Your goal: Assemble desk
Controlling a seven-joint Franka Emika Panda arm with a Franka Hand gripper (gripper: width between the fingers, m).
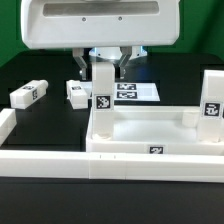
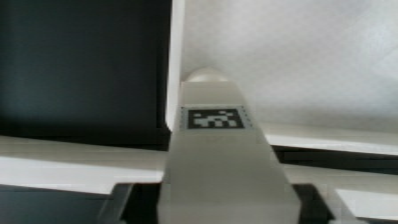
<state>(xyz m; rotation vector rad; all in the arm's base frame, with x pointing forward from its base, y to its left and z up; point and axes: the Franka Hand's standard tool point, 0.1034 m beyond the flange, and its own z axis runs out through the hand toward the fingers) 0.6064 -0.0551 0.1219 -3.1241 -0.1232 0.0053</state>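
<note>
**Leg at corner socket, gripped**

Gripper (image 1: 100, 66) straddles an upright leg (image 1: 101, 90) at the near corner of the top (image 1: 130, 140), on the exterior view's left. The jaws flank the leg and press on it. In the wrist view the leg (image 2: 217, 150) sits centred, tag visible.

Likely step: seating this leg in its socket. Keep it plumb, grip square on the flat sides, turn it about its own axis, and don't drag the top.

- **Second leg** (image 1: 211, 103): stands at the top's corner on the exterior view's right, well apart.
- **Third leg** (image 1: 77, 92): lies on the table (image 1: 40, 60) behind and well below the gripper.
- **Fourth leg** (image 1: 28, 95): lies nearer the table's edge on the exterior view's left.
- **Marker board** (image 1: 140, 92): just behind the top.
- **Rail** (image 1: 50, 165): bounds the front.

The open room is upward.
</note>
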